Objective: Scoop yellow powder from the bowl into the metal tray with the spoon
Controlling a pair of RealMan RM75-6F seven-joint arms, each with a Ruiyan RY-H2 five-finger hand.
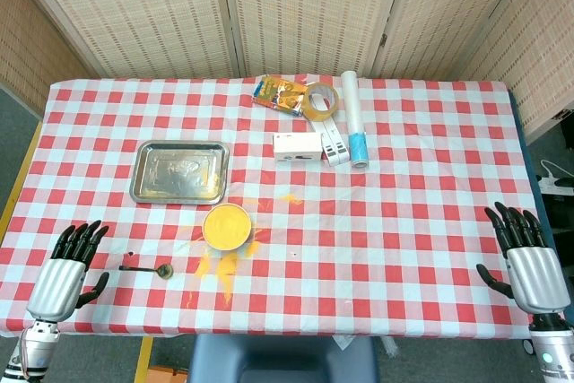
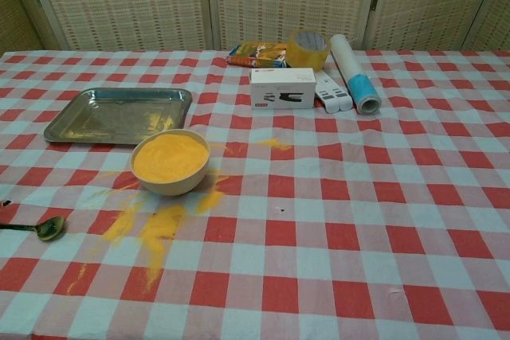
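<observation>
With both hands empty, fingers spread, left hand [image 1: 70, 266] hovers near the spoon [image 1: 151, 269] handle, avoiding the bowl [image 1: 227, 225].

Staged indoor test space, checkered tablecloth [image 1: 404, 186], woven folding screens [image 1: 296, 6] behind

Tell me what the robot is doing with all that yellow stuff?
Right now, nothing is being held. The left robot hand and right robot hand both hover open near the table's front edge. The spoon lies on the cloth beside the left hand. The bowl is full of yellow powder, and some spilled powder sits on the tablecloth in front of it. The metal tray behind the bowl looks nearly bare.
</observation>
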